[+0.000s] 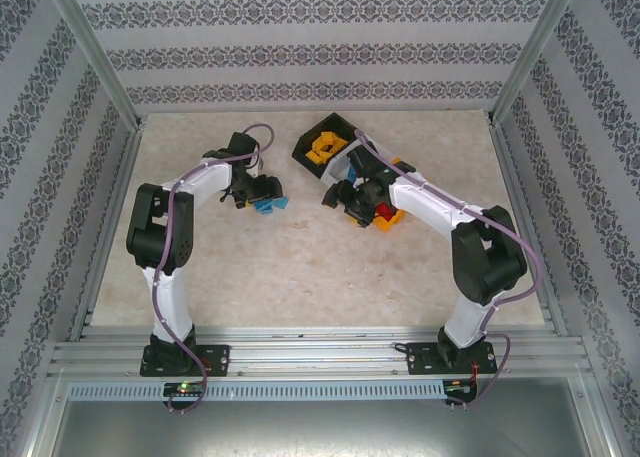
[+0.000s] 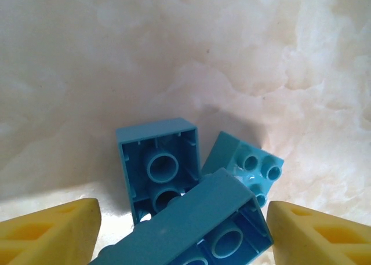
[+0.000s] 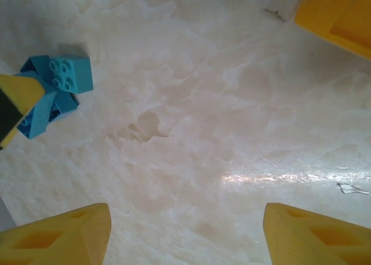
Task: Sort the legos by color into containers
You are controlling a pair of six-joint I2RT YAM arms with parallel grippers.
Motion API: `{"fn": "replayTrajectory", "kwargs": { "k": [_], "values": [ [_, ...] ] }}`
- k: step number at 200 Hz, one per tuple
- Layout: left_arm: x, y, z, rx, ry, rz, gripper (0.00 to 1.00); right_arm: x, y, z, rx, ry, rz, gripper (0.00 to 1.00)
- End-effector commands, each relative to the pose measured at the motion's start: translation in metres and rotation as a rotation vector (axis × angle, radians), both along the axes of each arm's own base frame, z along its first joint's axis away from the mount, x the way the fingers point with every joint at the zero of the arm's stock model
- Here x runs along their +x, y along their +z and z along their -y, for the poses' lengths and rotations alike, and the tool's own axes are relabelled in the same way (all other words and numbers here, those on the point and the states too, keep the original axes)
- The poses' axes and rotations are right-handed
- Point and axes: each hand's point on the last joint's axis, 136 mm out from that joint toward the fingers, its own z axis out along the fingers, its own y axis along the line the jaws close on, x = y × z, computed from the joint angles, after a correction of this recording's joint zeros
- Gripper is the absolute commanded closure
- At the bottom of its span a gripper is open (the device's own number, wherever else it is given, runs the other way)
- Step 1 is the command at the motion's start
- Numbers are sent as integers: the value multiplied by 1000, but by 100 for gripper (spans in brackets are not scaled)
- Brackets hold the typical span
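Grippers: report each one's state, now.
Left gripper: open, over blue legos, gripping none.
Right gripper: open, holding nothing.

Two arms up: left arm (image 1: 175,217) and right arm (image 1: 440,212), white shells w/ chunky black joints. Thin purple-grey cable (image 1: 262,129) loops off each, running back from the claw to a black base plate (image 1: 185,359). Housing just behind each claw is black. Up front, left claw (image 2: 184,214) and right claw (image 3: 185,218): yellow wedge fingers (image 3: 58,236), matte plastic, triangular hollows in the sides.
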Motion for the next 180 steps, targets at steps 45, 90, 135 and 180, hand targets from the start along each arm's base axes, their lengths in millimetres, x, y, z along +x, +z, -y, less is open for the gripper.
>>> {"fn": "replayTrajectory", "kwargs": {
  "k": [45,90,135,180],
  "values": [
    [-6,0,4,-6,-14,-30,38,1,16,-7,25,7,33,30],
    [-18,13,0,-48,-17,-6,49,1,17,-14,27,15,36,30],
    [-32,21,-8,-90,-6,1,58,1,20,-25,30,31,48,30],
    [-45,31,-13,-124,7,5,63,-4,23,-36,32,45,59,30]
  ]
}}
